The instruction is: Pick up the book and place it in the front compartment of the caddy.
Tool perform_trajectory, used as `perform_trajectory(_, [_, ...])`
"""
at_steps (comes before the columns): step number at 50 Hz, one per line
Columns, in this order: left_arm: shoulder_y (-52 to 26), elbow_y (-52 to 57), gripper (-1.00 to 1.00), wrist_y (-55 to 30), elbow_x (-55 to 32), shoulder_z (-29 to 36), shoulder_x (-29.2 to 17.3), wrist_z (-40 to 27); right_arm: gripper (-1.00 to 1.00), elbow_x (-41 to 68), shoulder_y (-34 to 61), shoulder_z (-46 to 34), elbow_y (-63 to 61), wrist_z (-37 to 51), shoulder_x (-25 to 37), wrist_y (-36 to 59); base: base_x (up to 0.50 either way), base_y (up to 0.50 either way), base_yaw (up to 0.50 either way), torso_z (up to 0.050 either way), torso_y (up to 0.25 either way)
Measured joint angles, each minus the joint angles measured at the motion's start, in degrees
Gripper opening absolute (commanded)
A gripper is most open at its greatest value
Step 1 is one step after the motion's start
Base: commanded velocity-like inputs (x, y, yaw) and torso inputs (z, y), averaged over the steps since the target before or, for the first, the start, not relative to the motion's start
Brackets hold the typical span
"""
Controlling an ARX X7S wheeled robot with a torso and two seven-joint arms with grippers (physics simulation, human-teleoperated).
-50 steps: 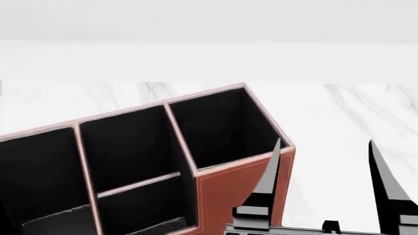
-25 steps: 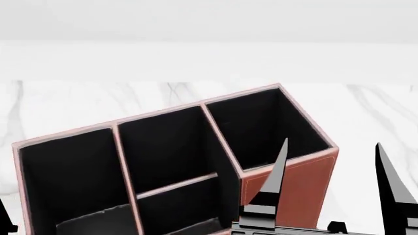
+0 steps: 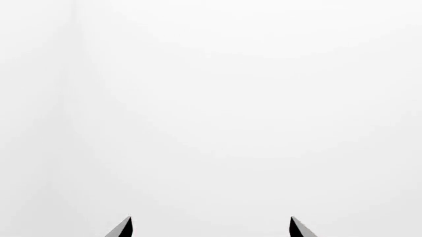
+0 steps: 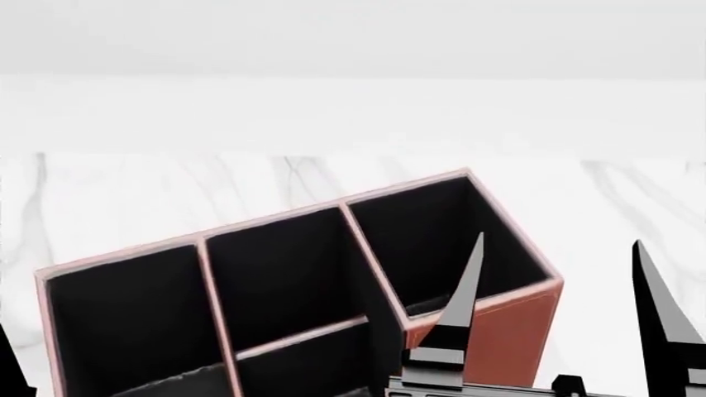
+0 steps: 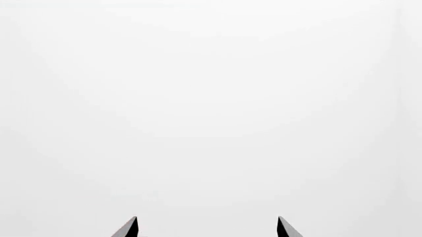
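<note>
My right gripper point(image 4: 560, 285) hangs at the bottom of the head view with its two dark fingers spread wide and nothing between them. One finger point(image 4: 465, 285) crosses in front of the caddy's point(image 4: 502, 331) red-brown end wall; the other stands out over the white marble table point(image 4: 617, 207). Its wrist camera shows only the two tips against blank white. My left gripper point(image 3: 209, 228) shows the same in its own wrist view, tips apart and empty, with just a dark sliver at the head view's lower left edge.

The caddy sits close under me, angled, its black cells open upward. I cannot find the book in any view, so the step in hand, as I judge it, is locating it. I would tilt the head down or back the base off before moving either arm, keeping the fingers clear of the caddy's pink rim.
</note>
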Motion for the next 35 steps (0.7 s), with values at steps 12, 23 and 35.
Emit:
perform_trajectory(12, [0.00,-0.39,1.00,0.49,-1.19,0.67,-0.97,-0.10,1.00,0.30,0.06,-0.56,0.16,0.51,0.41,-0.31,0.00,0.00,0.00,0.048,0.000])
perform_trajectory(23, [-6.58,-0.94,1.00,-4.45,-18.85,-1.76,-2.90,-2.35,1.00,0.47,-0.02,-1.39,1.35,0.78,0.61,-1.30,0.00,0.00,0.00,0.016,0.000])
perform_trajectory(35, [-14.12,-4.29,1.00,-6.02,-40.75,-2.28,-5.21,2.34,1.00,1.95,-0.48,-0.60,0.97,0.70,0.95,-2.11,0.00,0.00,0.00,0.000,0.000])
